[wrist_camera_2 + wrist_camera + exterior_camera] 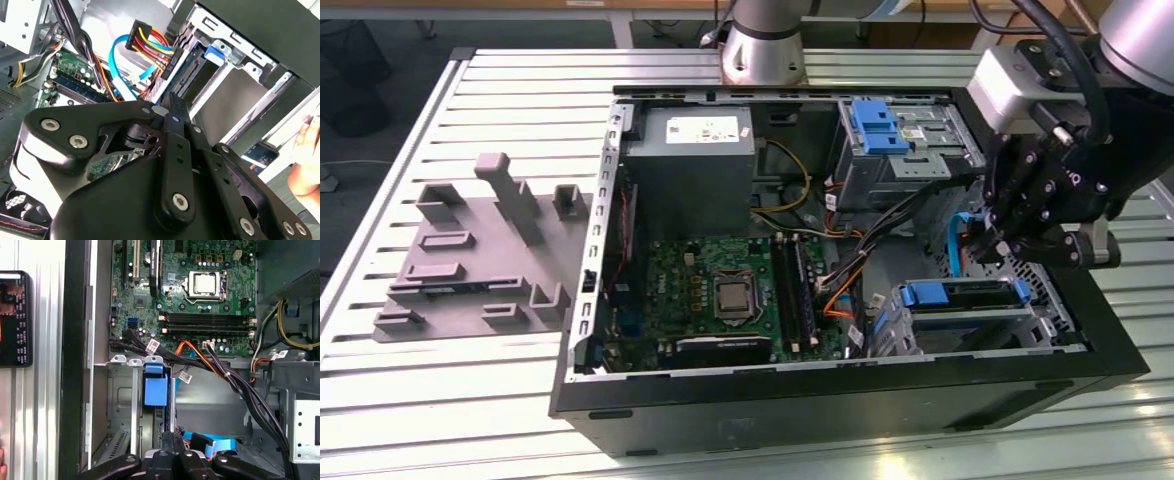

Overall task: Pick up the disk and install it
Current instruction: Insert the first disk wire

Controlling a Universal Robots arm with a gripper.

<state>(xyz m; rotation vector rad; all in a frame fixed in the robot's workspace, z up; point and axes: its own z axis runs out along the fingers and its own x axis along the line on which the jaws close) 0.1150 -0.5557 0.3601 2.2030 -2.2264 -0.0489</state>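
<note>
Disk point(961, 294) sat slotted in the drive cage point(981, 325); I saw my pincer point(173, 436) just above it, its fingers pressed together.

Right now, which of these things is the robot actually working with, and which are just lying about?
Job: gripper; disk with blue rails, in the drive bay.
Just lying about: grey fixture, power supply, bare blue bracket, motherboard.

Pale slatted metal table point(520, 100), grey floor point(360, 175) beside it, bright reflections
</note>
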